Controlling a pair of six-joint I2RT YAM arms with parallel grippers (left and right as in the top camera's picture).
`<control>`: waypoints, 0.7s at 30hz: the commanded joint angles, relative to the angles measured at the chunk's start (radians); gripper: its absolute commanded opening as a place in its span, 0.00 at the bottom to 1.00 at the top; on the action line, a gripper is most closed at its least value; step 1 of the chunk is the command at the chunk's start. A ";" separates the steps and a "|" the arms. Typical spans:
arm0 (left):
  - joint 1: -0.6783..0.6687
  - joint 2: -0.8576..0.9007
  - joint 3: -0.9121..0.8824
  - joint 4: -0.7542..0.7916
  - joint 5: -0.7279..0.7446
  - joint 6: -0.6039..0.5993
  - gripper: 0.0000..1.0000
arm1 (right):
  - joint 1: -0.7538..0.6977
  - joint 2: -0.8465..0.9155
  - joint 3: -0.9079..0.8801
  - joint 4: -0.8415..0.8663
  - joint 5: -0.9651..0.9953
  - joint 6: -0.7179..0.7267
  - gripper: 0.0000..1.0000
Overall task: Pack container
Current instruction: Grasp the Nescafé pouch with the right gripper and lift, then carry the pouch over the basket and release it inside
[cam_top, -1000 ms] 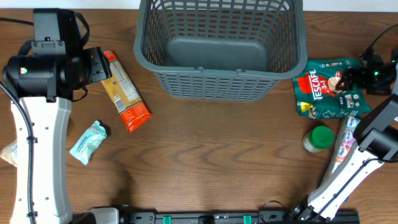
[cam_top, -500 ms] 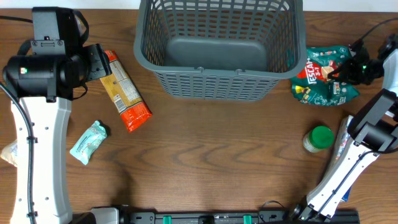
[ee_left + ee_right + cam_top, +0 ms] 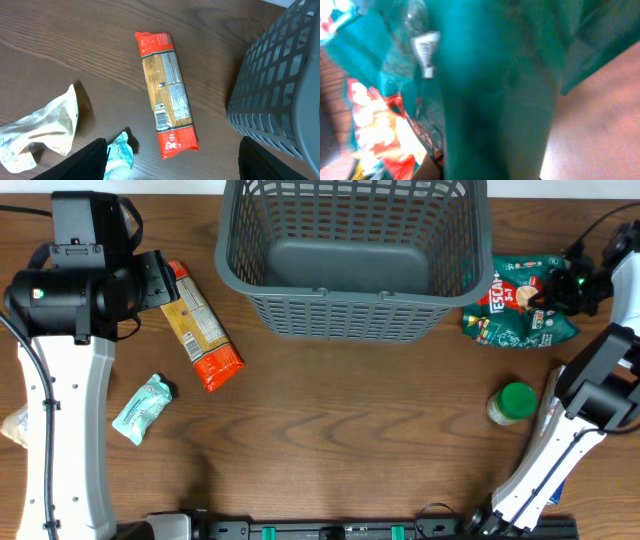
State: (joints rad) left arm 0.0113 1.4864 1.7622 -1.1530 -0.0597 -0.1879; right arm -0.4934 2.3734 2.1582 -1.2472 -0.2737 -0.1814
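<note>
I judged this the first packing step. My right tool (image 3: 556,292) was pinched tight on the green coffee packet (image 3: 512,308), just beside the right wall of the basket (image 3: 355,315). The basket stood at the far middle of the bench (image 3: 330,430) with nothing in it. My right wrist camera showed only blurred green wrapper, so I could not tell whether the packet hung clear of the bench. The next move called for raising it above the thick rim, carrying it left over the opening, and only then letting go. My left tool (image 3: 158,283) stood partly open and empty near the far end of the pasta packet (image 3: 200,328). A small teal pouch (image 3: 145,408) and a green-lidded jar (image 3: 513,402) waited.
</note>
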 commanded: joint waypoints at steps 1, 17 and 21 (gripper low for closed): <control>0.003 -0.016 0.011 -0.001 -0.005 -0.016 0.70 | -0.001 -0.221 0.014 0.000 0.061 0.114 0.01; 0.003 -0.016 0.011 -0.037 -0.005 -0.016 0.69 | 0.245 -0.779 0.014 0.164 0.301 0.212 0.01; 0.003 -0.016 0.011 -0.049 -0.005 -0.016 0.69 | 0.355 -0.826 0.014 0.240 0.421 0.210 0.01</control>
State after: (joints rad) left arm 0.0113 1.4864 1.7622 -1.1934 -0.0597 -0.1879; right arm -0.2123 1.6165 2.1483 -1.0679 0.0162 -0.0059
